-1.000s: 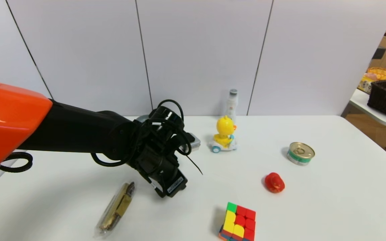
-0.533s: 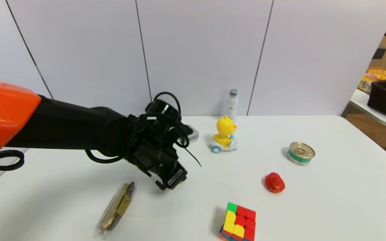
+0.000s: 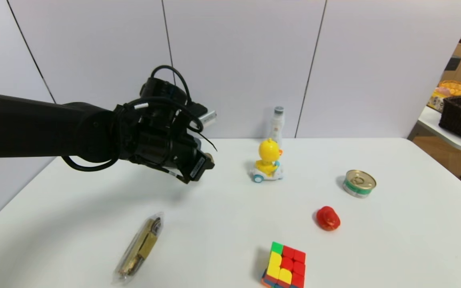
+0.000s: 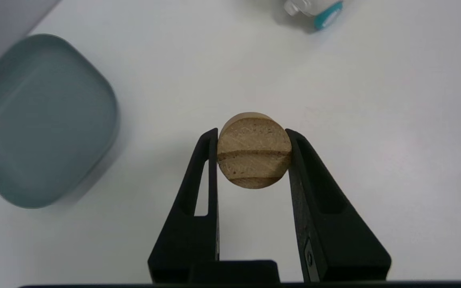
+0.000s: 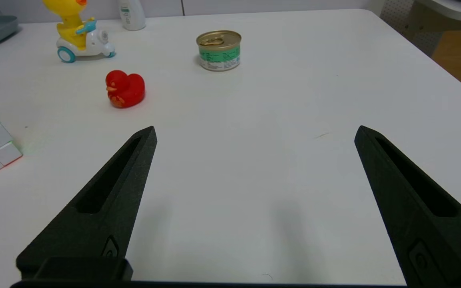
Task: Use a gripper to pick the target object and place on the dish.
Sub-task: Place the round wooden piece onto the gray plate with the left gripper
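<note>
The wooden knob (image 4: 254, 150) sits pinched between the fingertips of the left gripper (image 4: 253, 154), clear of the white tabletop (image 3: 394, 240). The grey-blue dish (image 4: 34, 120) lies on the tabletop off to one side of it, not under it. The black left arm reaches in from the left, gripper tilted downward. The right gripper (image 5: 254, 134) hangs parked with its fingers spread wide, holding nothing.
</note>
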You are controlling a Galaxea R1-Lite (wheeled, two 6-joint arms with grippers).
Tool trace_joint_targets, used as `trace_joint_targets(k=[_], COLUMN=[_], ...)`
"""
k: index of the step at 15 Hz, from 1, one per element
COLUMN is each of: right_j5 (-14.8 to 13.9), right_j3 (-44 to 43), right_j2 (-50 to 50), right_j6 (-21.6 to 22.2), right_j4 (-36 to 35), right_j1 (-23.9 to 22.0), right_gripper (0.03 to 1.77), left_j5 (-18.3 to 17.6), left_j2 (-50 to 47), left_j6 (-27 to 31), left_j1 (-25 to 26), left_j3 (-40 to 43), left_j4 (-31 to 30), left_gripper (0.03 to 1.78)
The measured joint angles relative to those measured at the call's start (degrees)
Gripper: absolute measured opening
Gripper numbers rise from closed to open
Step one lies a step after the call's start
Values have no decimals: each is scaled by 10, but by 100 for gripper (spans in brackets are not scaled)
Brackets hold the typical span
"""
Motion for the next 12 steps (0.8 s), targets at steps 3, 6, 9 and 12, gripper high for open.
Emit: trace_joint_targets(k=[3, 6, 9, 12], right_j5=[0, 0, 0, 0], right_j3=[0, 0, 0, 0], right_j2=[0, 0, 0, 0], right_j6=[0, 0, 0, 0], right_j4=[0, 0, 0, 0], right_j1=[0, 0, 0, 0], right_gripper=[171, 171, 171, 171], left_j5=[-1, -2, -2, -2], left_j2=[-1, 24, 65, 100], left_j6=[-3, -12, -51, -61], left_j1=[31, 59, 78, 107], left_j3=[-32, -85, -126, -141], left_j4=[-22, -37, -37, -37], left_gripper=[52, 52, 52, 52])
